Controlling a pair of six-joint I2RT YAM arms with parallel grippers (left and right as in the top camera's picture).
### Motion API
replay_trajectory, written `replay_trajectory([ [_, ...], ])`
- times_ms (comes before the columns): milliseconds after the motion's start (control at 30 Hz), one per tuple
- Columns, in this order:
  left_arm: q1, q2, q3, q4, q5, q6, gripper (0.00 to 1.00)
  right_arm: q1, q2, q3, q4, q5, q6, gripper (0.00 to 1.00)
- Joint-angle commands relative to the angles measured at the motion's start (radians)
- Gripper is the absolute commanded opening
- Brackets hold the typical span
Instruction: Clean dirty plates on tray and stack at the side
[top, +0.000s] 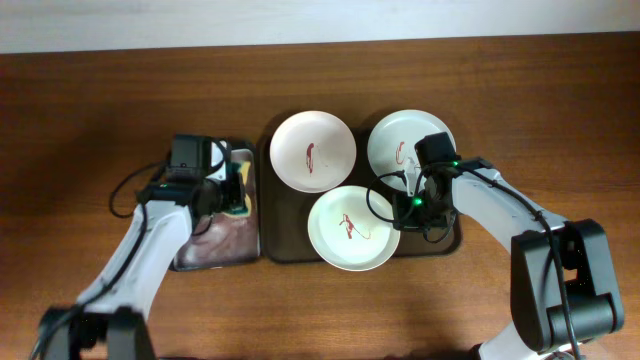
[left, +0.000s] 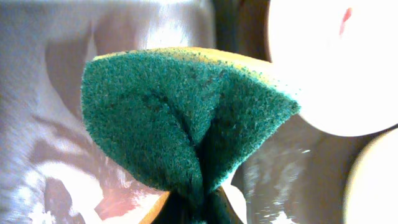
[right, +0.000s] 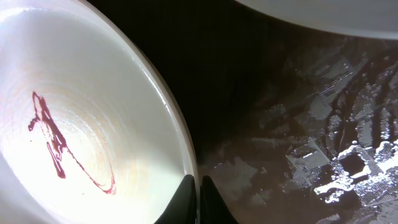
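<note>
Three white plates with red smears lie on the dark brown tray (top: 282, 245): one at the back left (top: 313, 150), one at the back right (top: 400, 140), one at the front (top: 352, 227). My right gripper (top: 403, 206) is shut on the front plate's right rim; in the right wrist view its fingers (right: 198, 193) pinch the rim of the front plate (right: 74, 124) over the tray (right: 298, 143). My left gripper (top: 232, 195) is shut on a green and yellow sponge (left: 186, 118), held above the grey pan (top: 215, 245).
The grey metal pan (left: 43, 124) sits just left of the tray and holds pinkish wet residue. In the left wrist view the back left plate (left: 329, 68) and the front plate's edge (left: 373, 180) lie to the right. Wooden table (top: 90, 120) surrounds them.
</note>
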Motion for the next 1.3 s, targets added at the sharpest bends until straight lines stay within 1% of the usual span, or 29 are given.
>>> replay_trajectory([
  [0,-0.011,-0.088,0.03,-0.001,0.023,-0.009,0.0,0.006,0.007,0.014,0.001,0.032,-0.002,0.04],
  [100,-0.048,-0.084,0.027,-0.001,0.071,-0.01,0.0,0.007,0.007,0.014,0.004,0.032,-0.002,0.04],
  [200,-0.123,-0.081,0.027,0.026,0.15,-0.01,0.0,0.006,0.007,0.014,0.005,0.032,-0.002,0.04],
  [267,-0.177,-0.079,0.027,0.043,0.156,-0.053,0.0,0.007,0.007,0.014,0.007,0.032,-0.002,0.04],
  [300,-0.231,-0.071,0.027,0.067,0.156,-0.126,0.0,0.006,0.007,0.014,0.006,0.032,-0.002,0.04],
  [400,-0.324,-0.039,0.027,0.131,0.156,-0.219,0.0,0.007,0.007,0.014,0.006,0.032,-0.002,0.04],
  [567,-0.482,0.078,0.027,0.264,0.156,-0.444,0.0,0.006,0.007,0.014,0.006,0.032,-0.002,0.04],
  [667,-0.541,0.157,0.027,0.309,0.156,-0.591,0.0,0.006,0.007,0.014,0.006,0.032,-0.002,0.04],
  [800,-0.575,0.229,0.027,0.324,0.156,-0.708,0.0,0.006,0.007,0.014,0.006,0.032,-0.002,0.04],
  [900,-0.588,0.282,0.027,0.382,0.197,-0.709,0.0,0.006,0.007,0.014,0.006,0.032,-0.002,0.04],
  [1033,-0.596,0.321,0.027,0.372,0.175,-0.703,0.0,0.007,0.007,0.014,0.006,0.032,-0.002,0.04],
  [1167,-0.592,0.322,0.028,0.214,-0.041,-0.697,0.0,0.006,0.007,0.014,0.006,0.032,-0.002,0.04],
  [1267,-0.564,0.304,0.031,0.124,-0.063,-0.694,0.0,0.006,0.007,0.014,-0.005,0.053,-0.002,0.04],
])
